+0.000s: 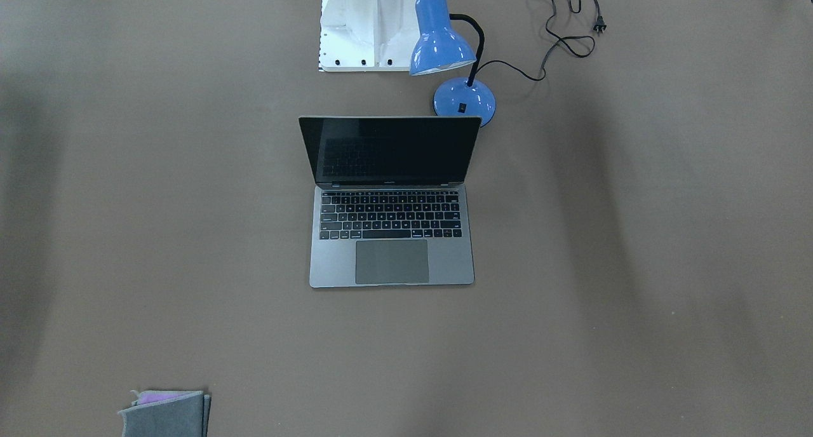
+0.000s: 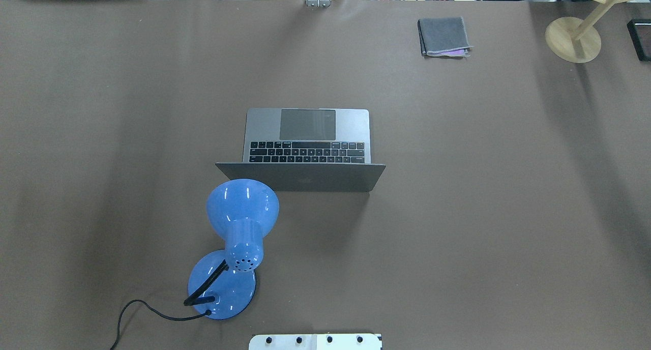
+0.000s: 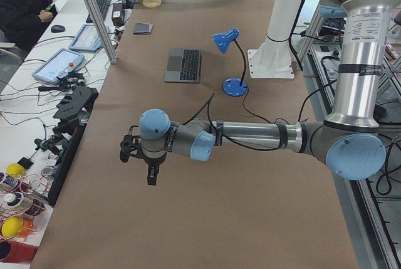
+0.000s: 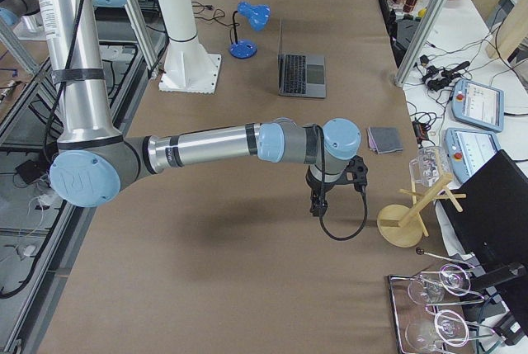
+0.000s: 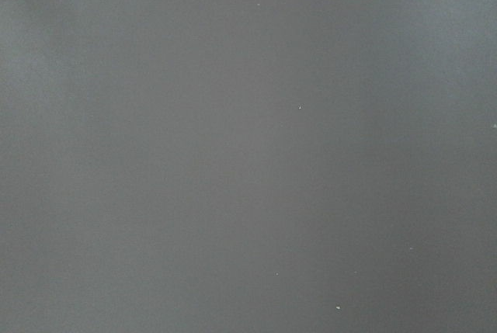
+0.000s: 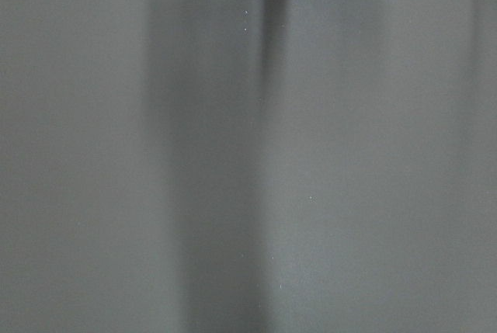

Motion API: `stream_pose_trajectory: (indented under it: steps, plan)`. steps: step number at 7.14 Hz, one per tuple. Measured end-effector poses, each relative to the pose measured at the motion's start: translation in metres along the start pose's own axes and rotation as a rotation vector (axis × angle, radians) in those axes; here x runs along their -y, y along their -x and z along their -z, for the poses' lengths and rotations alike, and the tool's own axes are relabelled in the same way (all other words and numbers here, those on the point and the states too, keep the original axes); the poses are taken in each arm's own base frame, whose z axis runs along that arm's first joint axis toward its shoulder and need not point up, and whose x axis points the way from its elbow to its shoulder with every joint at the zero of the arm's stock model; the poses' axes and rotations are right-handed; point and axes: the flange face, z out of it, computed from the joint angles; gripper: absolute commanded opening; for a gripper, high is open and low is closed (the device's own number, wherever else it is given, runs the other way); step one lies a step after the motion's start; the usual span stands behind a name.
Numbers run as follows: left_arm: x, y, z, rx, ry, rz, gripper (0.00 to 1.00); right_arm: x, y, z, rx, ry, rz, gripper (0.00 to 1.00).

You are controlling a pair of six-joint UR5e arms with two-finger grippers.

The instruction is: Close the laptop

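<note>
The space-grey laptop (image 1: 392, 262) stands open in the middle of the table, its black screen upright and dark. It also shows in the overhead view (image 2: 307, 136), lid back towards the robot, and in both side views (image 3: 183, 65) (image 4: 302, 73). My left gripper (image 3: 150, 178) hangs over bare table far from the laptop, towards the table's left end. My right gripper (image 4: 316, 208) hangs over bare table towards the right end. Both show only in the side views; the right one is open, but I cannot tell whether the left one is open or shut. The wrist views show only table cover.
A blue desk lamp (image 2: 241, 207) stands just behind the laptop's lid on the robot's left, its cord (image 1: 565, 40) trailing off. A grey folded cloth (image 2: 443, 36) lies at the far edge. A wooden stand (image 2: 572, 39) is at the far right corner. The white robot base (image 1: 365, 24) is behind the lamp.
</note>
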Motion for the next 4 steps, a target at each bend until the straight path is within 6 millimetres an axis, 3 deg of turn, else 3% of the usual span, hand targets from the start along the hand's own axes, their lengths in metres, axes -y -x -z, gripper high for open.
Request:
stream_pose_trajectory:
  steps: [2, 3, 4]
  plan:
    - [0.007, -0.009, 0.005, -0.005, -0.011, 0.001, 0.98, 0.002, 0.002, 0.001, 0.006, -0.003, -0.003, 1.00]
    - [0.019, -0.026, 0.007, -0.013, -0.019, 0.014, 0.98, 0.008, 0.008, 0.004, 0.007, -0.007, 0.004, 1.00]
    - [0.035, -0.063, 0.004, -0.043, -0.014, 0.037, 0.97, 0.021, 0.018, 0.006, 0.007, -0.010, 0.023, 0.94]
